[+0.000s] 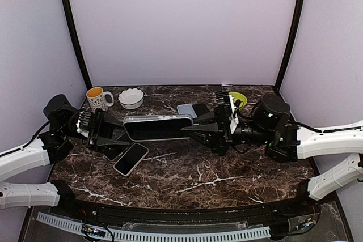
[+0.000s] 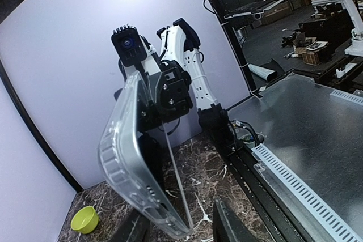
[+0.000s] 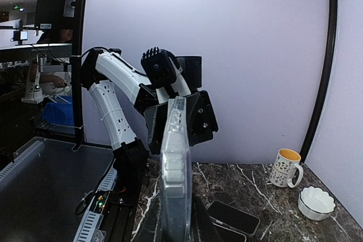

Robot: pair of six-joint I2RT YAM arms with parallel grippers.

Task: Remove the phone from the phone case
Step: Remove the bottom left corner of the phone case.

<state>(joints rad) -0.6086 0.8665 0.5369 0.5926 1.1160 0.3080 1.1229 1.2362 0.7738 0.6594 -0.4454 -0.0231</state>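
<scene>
A clear phone case [image 1: 159, 127] with the phone in it hangs level above the table between both grippers. My right gripper [image 1: 195, 128] is shut on its right end; in the right wrist view the case [image 3: 174, 168] stands edge-on between that gripper's [image 3: 178, 228] fingers. My left gripper [image 1: 120, 130] straddles the left end. In the left wrist view the case [image 2: 133, 162] tilts between the spread fingers [image 2: 227, 225] of that gripper [image 2: 180, 229], with a gap on the right side. Another phone [image 1: 131, 158] lies flat on the marble below the case; it also shows in the right wrist view [image 3: 233, 217].
A yellow-lined mug [image 1: 97, 98] and a white bowl [image 1: 131, 98] stand at the back left. A green bowl [image 1: 238, 99] is at the back right. A grey-blue flat item [image 1: 187, 109] lies behind the case. A dark slab [image 1: 112, 152] lies beside the other phone.
</scene>
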